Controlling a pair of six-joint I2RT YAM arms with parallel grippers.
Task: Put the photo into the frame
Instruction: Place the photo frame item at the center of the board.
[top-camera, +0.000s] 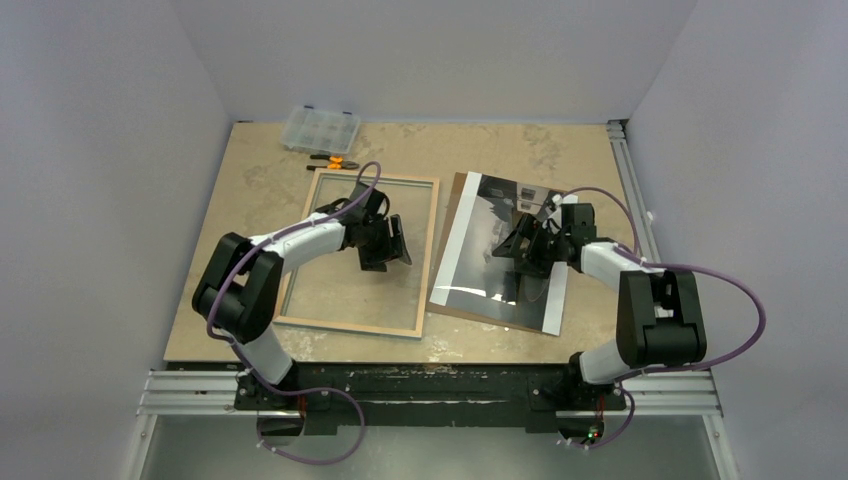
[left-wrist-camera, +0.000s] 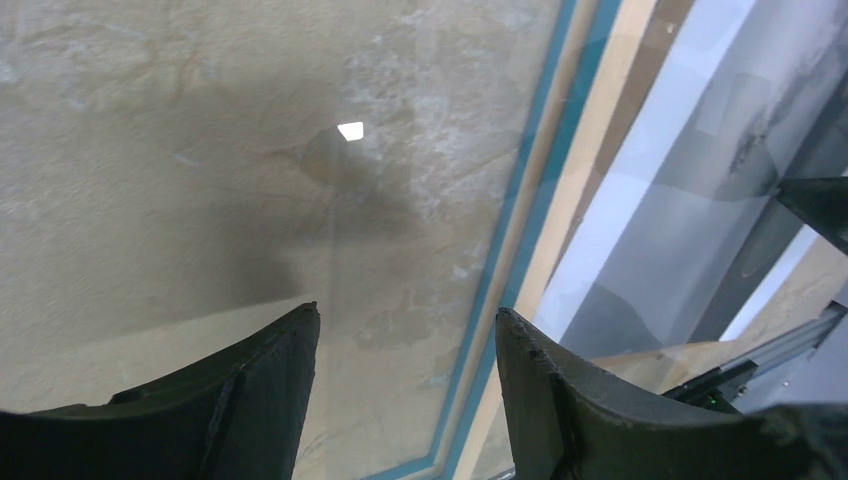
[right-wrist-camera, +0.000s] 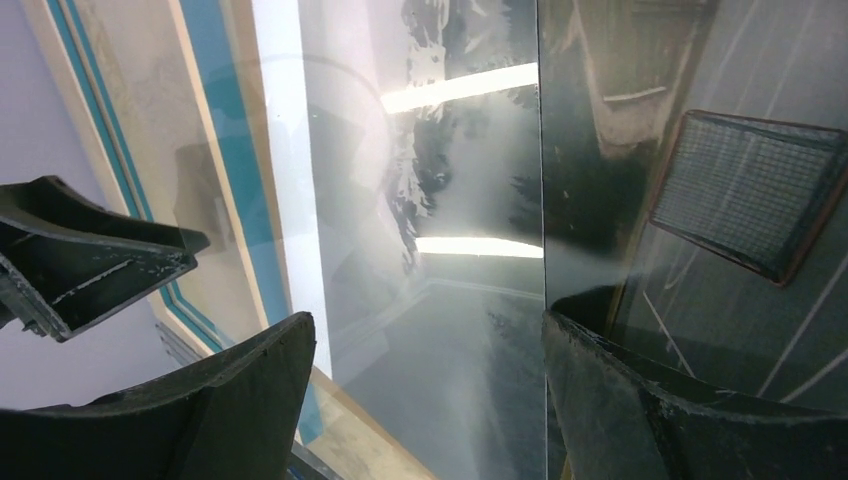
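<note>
Wooden frame (top-camera: 347, 327) lies with the photo (top-camera: 475, 265) at its three o'clock. Above them, left gripper (left-wrist-camera: 407, 320) and right gripper (right-wrist-camera: 428, 325) gape, empty.

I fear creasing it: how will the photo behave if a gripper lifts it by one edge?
The photo looks thin and lies flat on the brown backing board, so it would probably droop if lifted by one edge. Its glossy face shows bright reflections, so a grip may slip on it and leave marks.

One frame (top-camera: 350, 328), one photo (top-camera: 476, 266), one compartment box (top-camera: 320, 127)
</note>
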